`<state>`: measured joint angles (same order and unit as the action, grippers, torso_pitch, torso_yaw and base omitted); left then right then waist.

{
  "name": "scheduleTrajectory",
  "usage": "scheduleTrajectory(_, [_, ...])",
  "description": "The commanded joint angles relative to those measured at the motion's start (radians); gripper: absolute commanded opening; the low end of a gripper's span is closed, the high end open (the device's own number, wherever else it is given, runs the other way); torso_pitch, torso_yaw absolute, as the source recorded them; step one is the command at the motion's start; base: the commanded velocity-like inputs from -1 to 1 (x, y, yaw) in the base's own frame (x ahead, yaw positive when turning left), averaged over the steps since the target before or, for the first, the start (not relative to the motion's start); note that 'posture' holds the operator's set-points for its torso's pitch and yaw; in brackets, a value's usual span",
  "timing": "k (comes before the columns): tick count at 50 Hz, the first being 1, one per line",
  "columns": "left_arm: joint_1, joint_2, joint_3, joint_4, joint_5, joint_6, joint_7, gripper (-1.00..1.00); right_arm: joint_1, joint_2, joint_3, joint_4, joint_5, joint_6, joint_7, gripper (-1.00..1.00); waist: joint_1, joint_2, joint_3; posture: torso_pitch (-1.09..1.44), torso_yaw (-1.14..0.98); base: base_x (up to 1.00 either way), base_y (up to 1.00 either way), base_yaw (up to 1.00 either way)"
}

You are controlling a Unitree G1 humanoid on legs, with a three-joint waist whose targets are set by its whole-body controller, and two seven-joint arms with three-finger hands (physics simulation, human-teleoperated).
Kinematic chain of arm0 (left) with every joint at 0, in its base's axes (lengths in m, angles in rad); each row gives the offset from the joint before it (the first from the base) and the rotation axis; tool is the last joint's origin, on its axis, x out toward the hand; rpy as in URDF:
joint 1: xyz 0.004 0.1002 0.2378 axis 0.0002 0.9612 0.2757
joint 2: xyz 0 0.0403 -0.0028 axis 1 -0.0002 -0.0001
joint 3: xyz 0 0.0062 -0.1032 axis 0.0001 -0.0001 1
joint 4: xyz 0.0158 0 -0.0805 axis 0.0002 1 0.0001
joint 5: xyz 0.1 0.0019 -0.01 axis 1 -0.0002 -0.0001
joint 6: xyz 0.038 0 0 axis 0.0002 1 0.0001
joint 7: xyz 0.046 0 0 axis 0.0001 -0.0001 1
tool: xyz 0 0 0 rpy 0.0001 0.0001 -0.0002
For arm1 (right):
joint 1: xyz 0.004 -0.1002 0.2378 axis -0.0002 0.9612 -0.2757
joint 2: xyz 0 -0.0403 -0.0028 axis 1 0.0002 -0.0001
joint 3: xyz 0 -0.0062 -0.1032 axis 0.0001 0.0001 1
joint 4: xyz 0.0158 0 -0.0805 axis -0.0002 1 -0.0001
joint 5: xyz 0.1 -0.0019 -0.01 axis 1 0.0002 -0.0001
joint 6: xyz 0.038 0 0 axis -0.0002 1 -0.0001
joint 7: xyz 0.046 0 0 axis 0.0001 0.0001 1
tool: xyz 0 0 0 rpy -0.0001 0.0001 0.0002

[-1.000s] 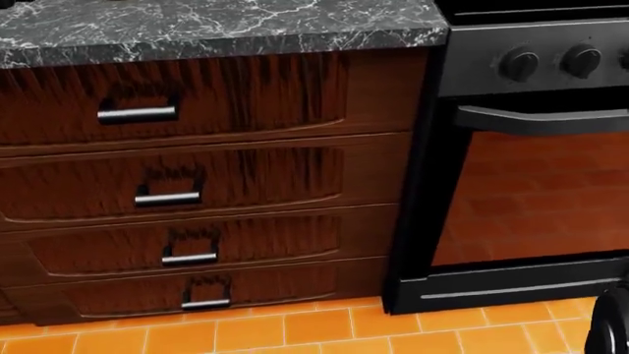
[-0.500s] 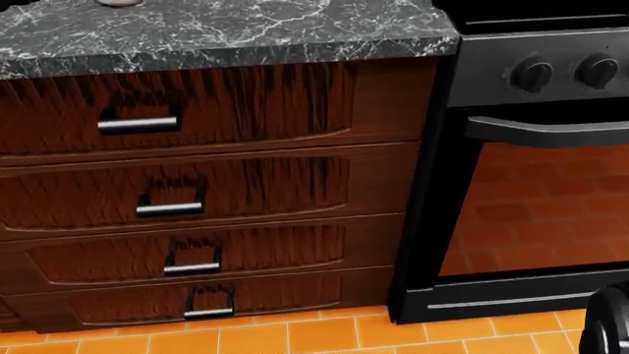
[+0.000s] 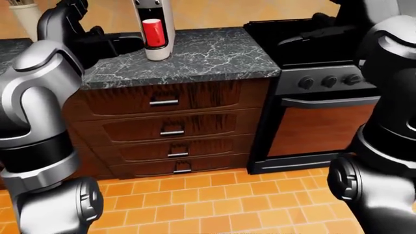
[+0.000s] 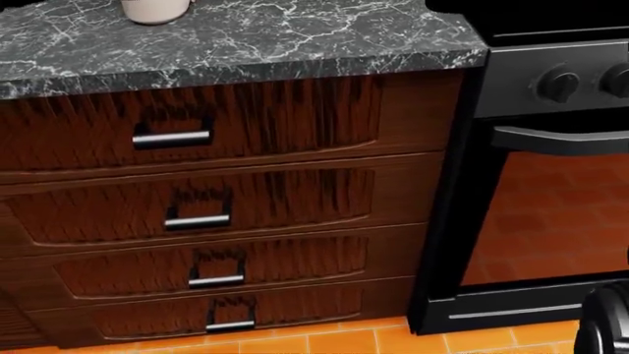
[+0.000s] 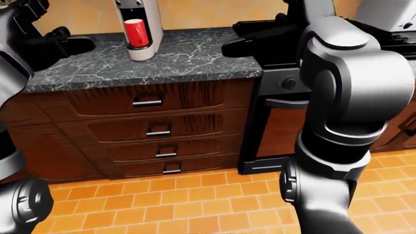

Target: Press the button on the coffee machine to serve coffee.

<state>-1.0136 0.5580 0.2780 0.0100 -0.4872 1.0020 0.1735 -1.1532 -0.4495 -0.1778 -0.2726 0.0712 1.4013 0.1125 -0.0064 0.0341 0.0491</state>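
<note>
Coffee machine (image 3: 153,29) stands on marble tabletop (image 3: 195,56), red cup (image 3: 152,33) seated in it. Left robot hand (image 3: 120,45) just beside it; right robot hand (image 5: 244,46) over stove (image 3: 312,58). Finger spread unclear, both.

Dark marble counter (image 3: 195,61) over four wood drawers (image 3: 170,129) — black oven (image 3: 318,122) at right, orange tile floor (image 3: 214,204).

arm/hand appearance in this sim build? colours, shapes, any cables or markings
Both arms are built of glossy silver-grey rounded shells with black cylindrical joint segments between them. The left arm and right arm look alike. The left hand and right hand are matte black, blocky, with stubby fingers. No cables, markings or sleeves show.
</note>
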Motion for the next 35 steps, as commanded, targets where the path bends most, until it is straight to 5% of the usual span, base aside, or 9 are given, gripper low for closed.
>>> scheduleTrajectory(1, [-0.036,0.01,0.003,-0.031,-0.005,-0.037,-0.008,1.0,-0.033,-0.014,-0.015,-0.019,-0.011,-0.032,-0.007,1.0,-0.003,0.0,-0.023,0.0,0.0,0.05,0.24,0.0])
scheduleTrajectory(8, [-0.039,0.009,0.003,-0.032,-0.005,-0.034,-0.006,1.0,-0.028,-0.011,-0.017,-0.019,-0.01,-0.036,-0.007,1.0,0.003,-0.021,-0.027,0.0,0.0,0.08,0.12,0.0])
scheduleTrajectory(13, [-0.039,0.01,0.004,-0.036,-0.007,-0.029,-0.005,1.0,-0.023,-0.01,-0.018,-0.022,-0.008,-0.04,-0.007,1.0,0.017,-0.085,-0.03,0.0,0.0,0.16,0.11,0.0])
scheduleTrajectory(14, [-0.041,0.01,0.003,-0.036,-0.007,-0.027,-0.005,1.0,-0.02,-0.009,-0.018,-0.023,-0.008,-0.04,-0.007,1.0,0.014,-0.051,-0.024,0.0,0.0,0.18,0.12,0.0])
scheduleTrajectory(16, [-0.045,0.01,0.004,-0.036,-0.008,-0.024,-0.004,1.0,-0.021,-0.008,-0.018,-0.024,-0.007,-0.04,-0.009,1.0,0.016,-0.079,-0.021,0.0,0.0,0.19,0.11,0.0])
scheduleTrajectory(23, [-0.042,0.019,0.015,-0.033,-0.013,-0.028,-0.003,1.0,-0.028,-0.012,-0.015,-0.02,-0.007,-0.036,-0.008,1.0,0.007,-0.041,-0.011,0.0,0.0,0.18,0.15,0.0])
scheduleTrajectory(28, [-0.046,0.023,0.019,-0.032,-0.022,-0.027,0.005,1.0,-0.038,-0.007,-0.006,0.003,-0.009,-0.052,-0.007,1.0,-0.012,0.073,-0.04,0.0,0.0,0.18,0.22,0.0])
scheduleTrajectory(29, [-0.046,0.029,0.021,-0.028,-0.024,-0.028,0.004,1.0,-0.043,-0.01,-0.005,0.006,-0.01,-0.051,-0.006,1.0,-0.007,0.038,-0.032,0.0,0.0,0.19,0.24,0.0])
scheduleTrajectory(35, [-0.041,0.036,0.024,-0.029,-0.034,-0.033,0.009,1.0,-0.058,-0.012,-0.003,0.013,-0.015,-0.049,0.0,1.0,-0.004,0.006,-0.021,0.0,0.0,0.18,0.25,0.0])
